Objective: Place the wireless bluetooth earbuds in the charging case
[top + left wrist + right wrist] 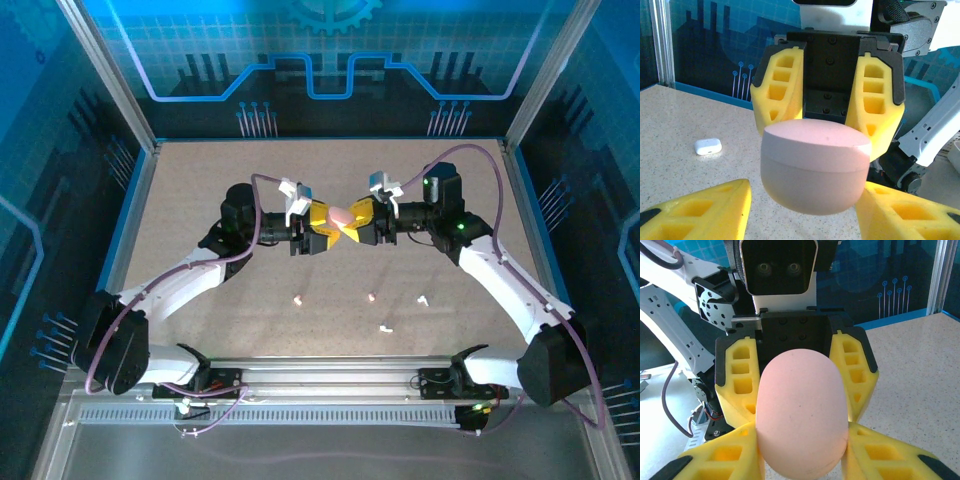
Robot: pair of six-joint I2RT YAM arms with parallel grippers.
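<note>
4 earbuds (299,298) on table (200,200), 1 pink case (343,214) btwn jaws.

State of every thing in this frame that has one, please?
pink charging case: lid closed, held above the table.
right gripper: shut on the pink charging case.
left gripper: open, jaws around the case, gap on one side.
earbuds: four loose on the table.
white case: lying on the table, looks closed.

Pink case (815,170); speckled beige table (685,115)
</note>
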